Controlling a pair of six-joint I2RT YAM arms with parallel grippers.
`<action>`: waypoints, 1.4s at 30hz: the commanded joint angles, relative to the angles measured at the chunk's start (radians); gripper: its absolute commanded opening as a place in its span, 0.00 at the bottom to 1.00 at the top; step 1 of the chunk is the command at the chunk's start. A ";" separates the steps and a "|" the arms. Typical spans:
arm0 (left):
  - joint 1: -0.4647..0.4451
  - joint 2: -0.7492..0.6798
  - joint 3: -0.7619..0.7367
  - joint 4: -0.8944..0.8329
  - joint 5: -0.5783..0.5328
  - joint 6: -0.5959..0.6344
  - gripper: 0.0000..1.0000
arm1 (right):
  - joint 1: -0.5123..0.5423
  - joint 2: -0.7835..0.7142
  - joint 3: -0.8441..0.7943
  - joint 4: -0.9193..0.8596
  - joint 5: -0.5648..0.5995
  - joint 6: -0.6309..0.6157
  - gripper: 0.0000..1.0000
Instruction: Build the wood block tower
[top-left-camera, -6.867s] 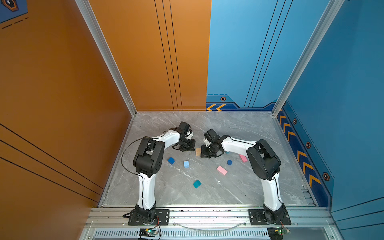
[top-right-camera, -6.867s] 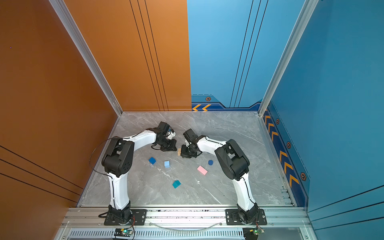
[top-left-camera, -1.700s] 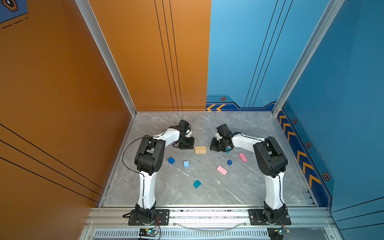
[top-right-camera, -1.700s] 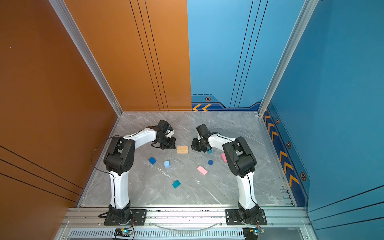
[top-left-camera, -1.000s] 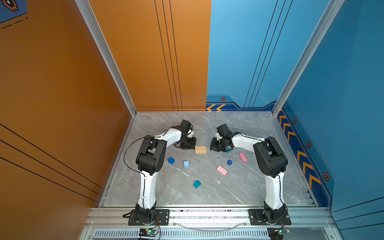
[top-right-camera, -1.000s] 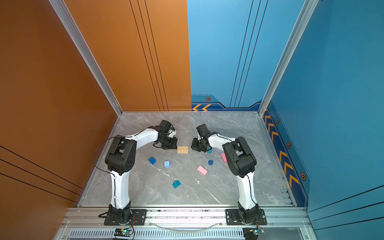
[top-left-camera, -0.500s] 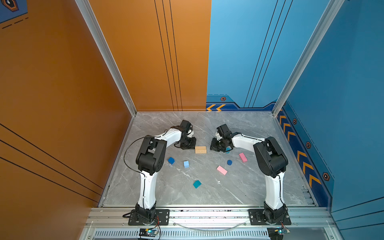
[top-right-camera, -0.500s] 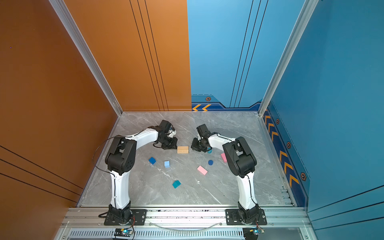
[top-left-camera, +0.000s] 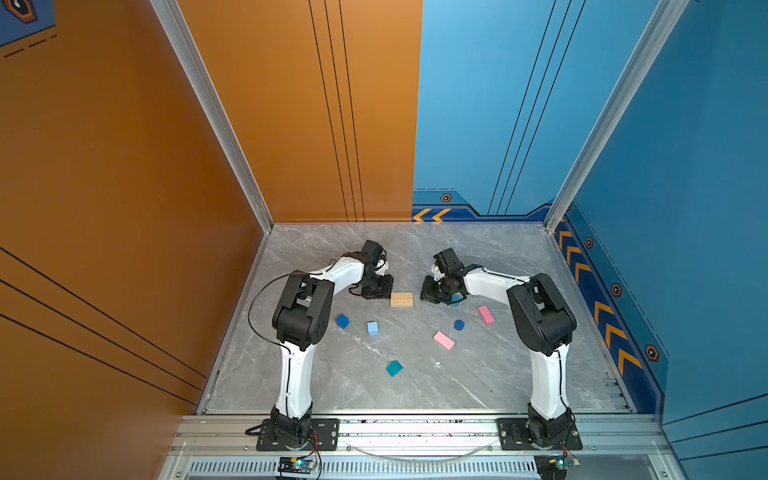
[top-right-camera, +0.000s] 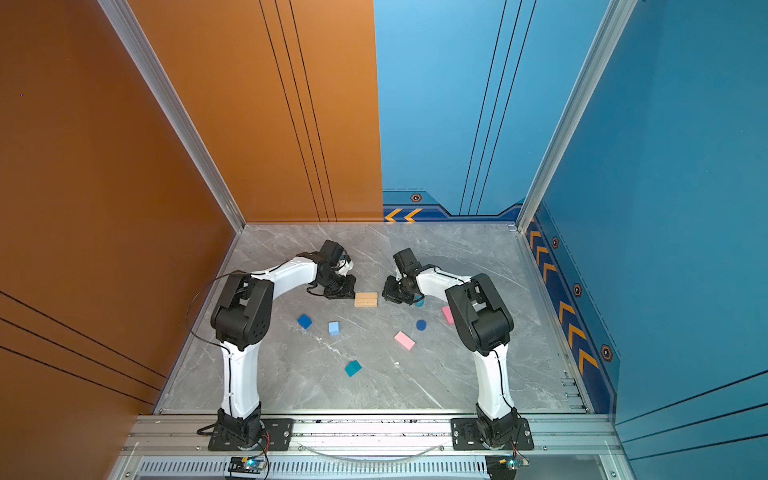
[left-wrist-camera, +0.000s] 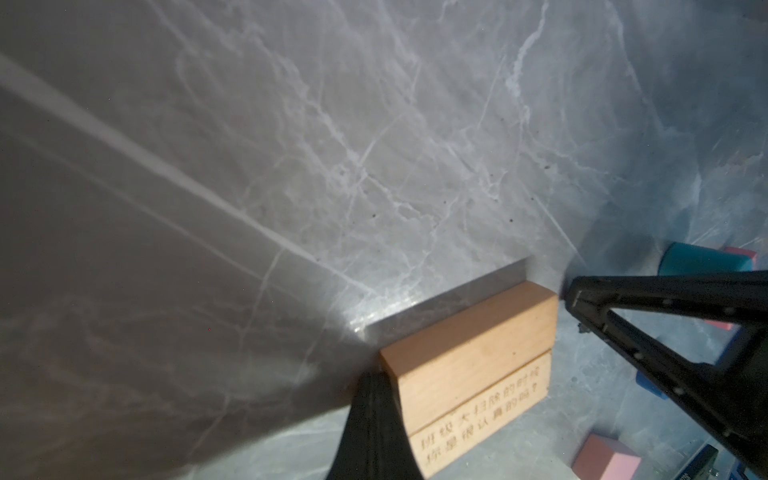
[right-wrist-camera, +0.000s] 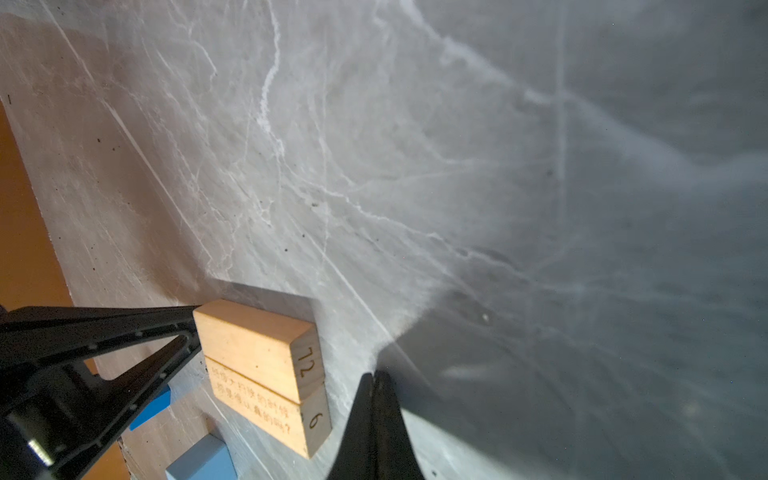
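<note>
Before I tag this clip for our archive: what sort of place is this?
Probably a purpose-built robot test cell: left arm and right arm bolted to an aluminium rail, marble-look tabletop boxed in by orange wall and blue wall.

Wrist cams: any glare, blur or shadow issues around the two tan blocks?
Left wrist view: tan blocks sharp, engraving legible; left tool tip blurred; glare patch on the table beside them. Right wrist view: block numbers readable, right tool tip soft, heavy shadow beside it. Both top views: even light, sharp.
</note>
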 joint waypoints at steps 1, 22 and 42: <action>-0.008 0.024 -0.003 -0.030 0.002 -0.005 0.00 | -0.012 -0.021 -0.031 -0.047 0.029 0.010 0.00; 0.070 -0.132 -0.041 -0.030 -0.023 0.007 0.00 | 0.005 -0.204 -0.026 -0.178 0.073 -0.069 0.00; -0.123 -0.636 -0.516 0.189 -0.094 -0.057 0.01 | 0.201 -0.470 -0.167 -0.563 0.318 -0.380 0.55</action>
